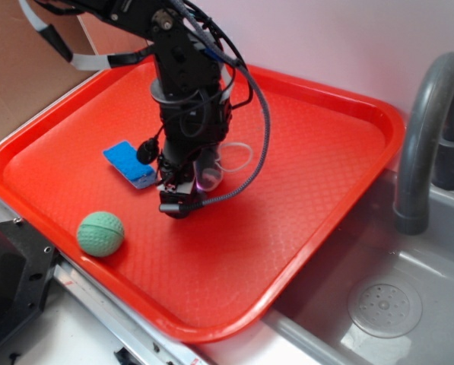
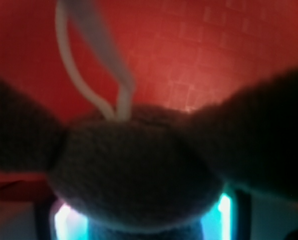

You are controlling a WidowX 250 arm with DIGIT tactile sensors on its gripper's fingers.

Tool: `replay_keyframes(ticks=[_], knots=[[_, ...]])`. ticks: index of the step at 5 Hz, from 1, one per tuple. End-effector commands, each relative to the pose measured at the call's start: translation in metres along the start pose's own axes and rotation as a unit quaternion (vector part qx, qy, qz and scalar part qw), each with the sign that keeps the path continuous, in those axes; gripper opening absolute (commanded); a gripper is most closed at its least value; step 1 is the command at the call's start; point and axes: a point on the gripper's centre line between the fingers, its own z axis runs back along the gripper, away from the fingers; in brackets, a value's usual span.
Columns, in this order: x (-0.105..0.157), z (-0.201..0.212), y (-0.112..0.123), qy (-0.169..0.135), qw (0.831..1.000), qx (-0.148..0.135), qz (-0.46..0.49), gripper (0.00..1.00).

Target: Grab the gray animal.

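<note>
The gripper (image 1: 187, 185) is low over the middle of the red tray (image 1: 310, 152), pointing down. The gray animal (image 2: 139, 175) is right under it. In the exterior view the arm hides nearly all of the toy; only a small pale gray part (image 1: 210, 173) shows beside the fingers, with the white string loop (image 1: 240, 156) lying on the tray just to the right. In the wrist view the toy fills the picture, very close and blurred, with its two long ears spreading to the left and right.

It looks like the fingers are down on either side of the body, but I cannot tell if they are pinching it or only standing around it; the pictures do not show contact clearly.

The toy seems to be soft plush, so I judge it is light and will squash under pressure. It should not slip easily and it is not fragile. The round body is the best place to hold. The ears and the string are floppy and would probably slide out or let the toy swing.

A blue block (image 1: 130, 163) lies just left of the gripper, and a green ball (image 1: 100, 233) rests near the front edge.
</note>
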Motion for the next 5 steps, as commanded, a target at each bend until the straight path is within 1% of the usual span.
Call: replay_keyframes(ticks=[1,2,3,4,5], knots=[[-0.01,0.065,0.002,-0.022,0.991,0.01,0.13,0.0],[-0.032,0.111,0.006,-0.036,0.967,-0.007,0.252,0.0],[-0.055,0.138,0.003,-0.05,0.927,-0.007,0.371,0.0],[-0.068,0.153,0.003,-0.056,0.903,-0.02,0.425,0.0],[-0.065,0.15,0.007,-0.038,0.904,-0.011,0.426,0.0]])
